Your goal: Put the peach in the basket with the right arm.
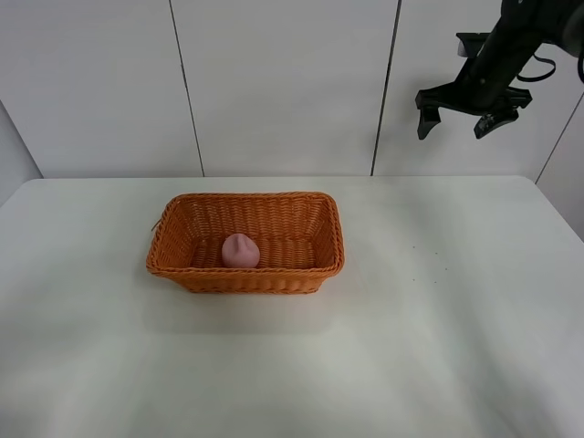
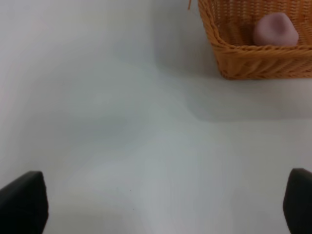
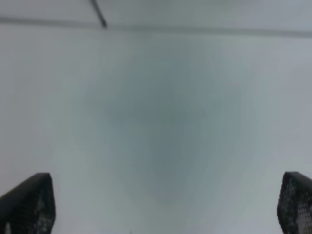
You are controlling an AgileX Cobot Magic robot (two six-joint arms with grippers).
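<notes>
Peach (image 1: pixel 241 250) sits inside the basket (image 1: pixel 319 266) near its front wall (basket on white tabletop (image 1: pixel 438 347)). Right tool (image 1: pixel 462 117) hangs high, fingers apart, empty. Left tool (image 2: pixel 156 204) also spread wide, holding nothing.

1. Light is bright, even and diffuse, apparently from overhead; nothing is blown out.
2. In the high view the basket (image 1: pixel 245 241) casts only a faint, soft shadow on the table (image 1: pixel 456 347) toward 6 o'clock.
3. The high view is sharp.
4. Both wrist views are soft; the dark fingertips (image 3: pixel 29 204) at 7 and 5 o'clock are blurred.
</notes>
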